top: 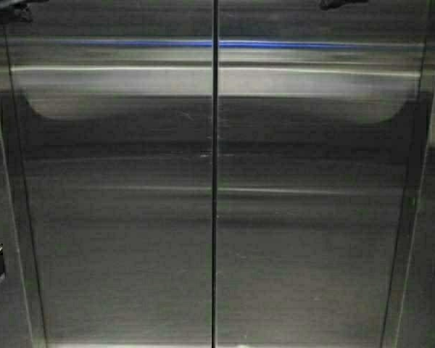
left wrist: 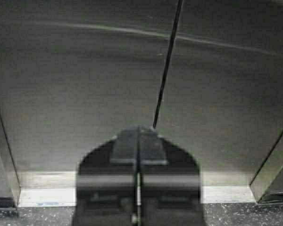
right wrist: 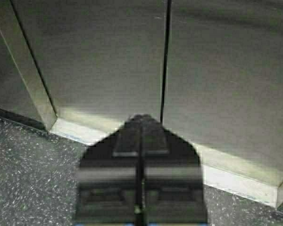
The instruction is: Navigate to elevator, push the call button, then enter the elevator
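Note:
The elevator's brushed steel double doors (top: 130, 217) fill the high view, closed, with a thin dark centre seam running top to bottom. The call button is out of view. My left gripper (left wrist: 138, 129) is shut with nothing in it, low and pointing at the doors near the seam (left wrist: 166, 70). My right gripper (right wrist: 141, 117) is also shut and empty, aimed at the base of the doors (right wrist: 99, 56) beside the seam. Both grippers show at the top edge of the high view.
The steel door frame (top: 14, 217) stands at both sides of the high view. A bright metal sill (right wrist: 236, 181) runs along the foot of the doors, and dark speckled floor (right wrist: 28, 174) lies in front of it.

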`<state>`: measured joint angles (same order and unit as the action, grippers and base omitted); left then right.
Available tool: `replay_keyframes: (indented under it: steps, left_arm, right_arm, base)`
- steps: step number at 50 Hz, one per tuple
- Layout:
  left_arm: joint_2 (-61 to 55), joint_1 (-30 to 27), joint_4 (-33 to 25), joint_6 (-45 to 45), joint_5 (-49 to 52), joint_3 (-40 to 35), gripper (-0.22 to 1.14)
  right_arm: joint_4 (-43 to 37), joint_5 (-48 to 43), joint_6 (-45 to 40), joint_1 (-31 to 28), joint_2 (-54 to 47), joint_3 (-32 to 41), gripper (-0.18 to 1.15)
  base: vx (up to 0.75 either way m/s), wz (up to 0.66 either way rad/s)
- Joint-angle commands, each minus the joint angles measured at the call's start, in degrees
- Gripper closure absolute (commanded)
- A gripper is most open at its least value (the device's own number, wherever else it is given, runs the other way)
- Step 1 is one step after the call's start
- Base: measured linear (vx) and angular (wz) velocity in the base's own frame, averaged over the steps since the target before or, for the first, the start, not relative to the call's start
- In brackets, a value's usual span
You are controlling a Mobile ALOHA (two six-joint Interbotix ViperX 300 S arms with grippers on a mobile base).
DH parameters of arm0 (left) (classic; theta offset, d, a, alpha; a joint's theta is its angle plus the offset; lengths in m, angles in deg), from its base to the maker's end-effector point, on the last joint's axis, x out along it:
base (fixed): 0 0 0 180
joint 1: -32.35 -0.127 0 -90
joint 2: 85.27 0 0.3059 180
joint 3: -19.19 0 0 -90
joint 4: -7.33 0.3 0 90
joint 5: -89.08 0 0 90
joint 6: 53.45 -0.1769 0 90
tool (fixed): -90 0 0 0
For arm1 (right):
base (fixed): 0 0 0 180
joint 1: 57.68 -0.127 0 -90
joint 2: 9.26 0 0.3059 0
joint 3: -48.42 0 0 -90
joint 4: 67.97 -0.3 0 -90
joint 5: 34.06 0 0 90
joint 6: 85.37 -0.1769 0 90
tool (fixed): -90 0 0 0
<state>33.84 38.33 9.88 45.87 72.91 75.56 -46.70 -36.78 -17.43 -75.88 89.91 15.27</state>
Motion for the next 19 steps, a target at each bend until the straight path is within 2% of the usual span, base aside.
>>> replay_keyframes:
  steps: [1, 19]
  left_arm:
    - [0.2, 0.0, -0.1, 0.1, -0.4, -1.0, 0.89]
    - [0.2, 0.0, 0.0, 0.1, -0.4, -1.0, 0.89]
  right_arm:
    - [0.0, -0.5, 0.0, 0.1, 0.9, 0.7, 0.92]
    - [0.0, -0.6, 0.0, 0.1, 0.9, 0.6, 0.92]
  base:
    - [0.00, 0.00]
    - [0.00, 0.00]
